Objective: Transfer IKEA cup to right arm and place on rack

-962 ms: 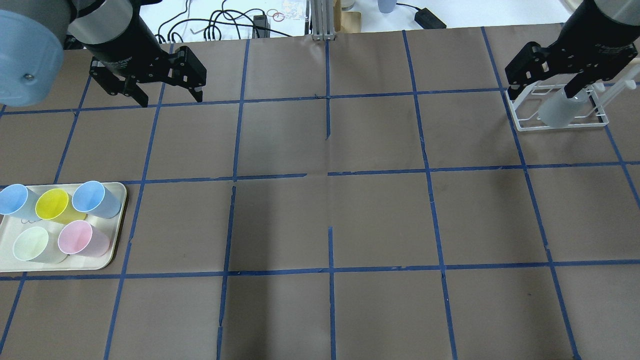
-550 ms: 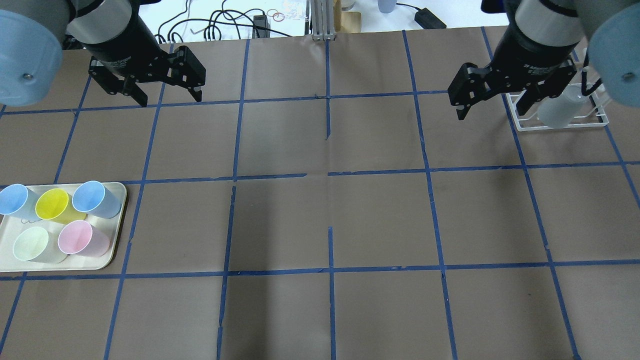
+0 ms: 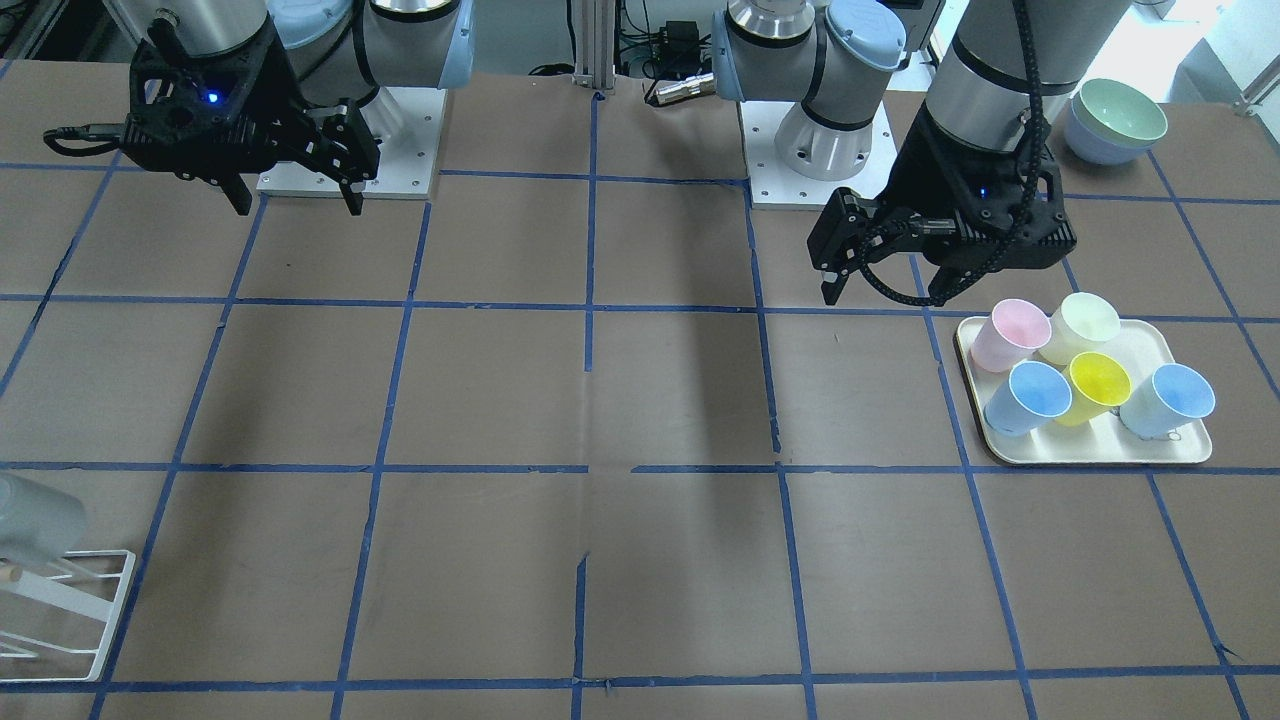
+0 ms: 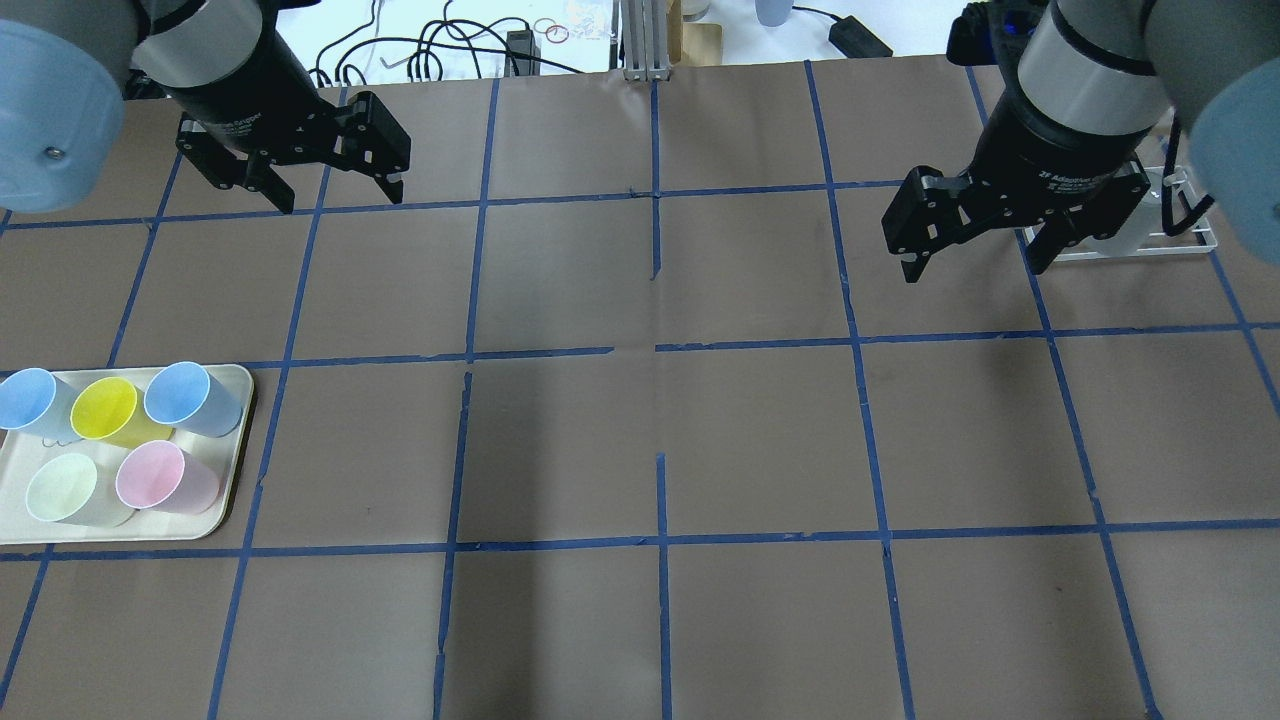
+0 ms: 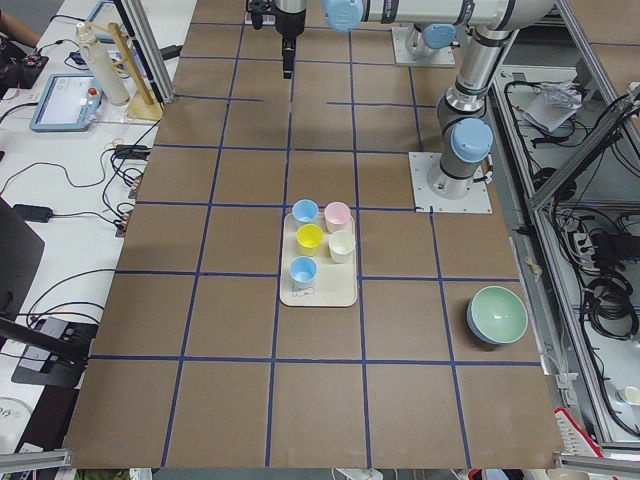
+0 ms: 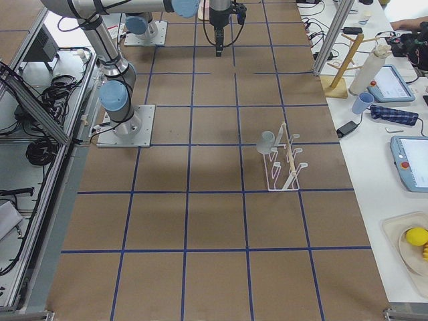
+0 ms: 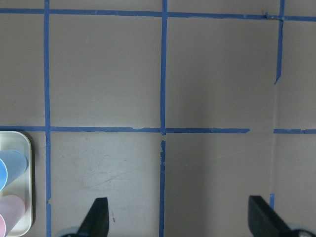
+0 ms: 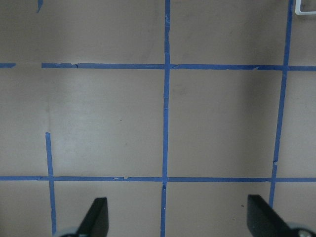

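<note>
The pale grey IKEA cup [image 3: 32, 515] sits tilted on the white wire rack [image 3: 95, 620]. In the exterior right view the cup [image 6: 266, 142] hangs on the rack's [image 6: 284, 164] end. My right gripper [image 4: 974, 271] is open and empty, up in the air beside the rack [image 4: 1180, 245], and its arm hides the cup from overhead. It also shows in the front view [image 3: 298, 210]. My left gripper [image 4: 340, 200] is open and empty at the far left, seen too in the front view [image 3: 885, 298].
A cream tray [image 4: 232, 490] at the near left holds several pastel cups, also seen in the front view [image 3: 1190, 455]. Stacked bowls [image 3: 1115, 120] sit beside the left arm's base. The left wrist view shows the tray's edge [image 7: 25, 187].
My right gripper has drawn back from the cup on the rack, moving left and toward the robot, and is empty. The cup stays on the rack. The left arm has not moved.
</note>
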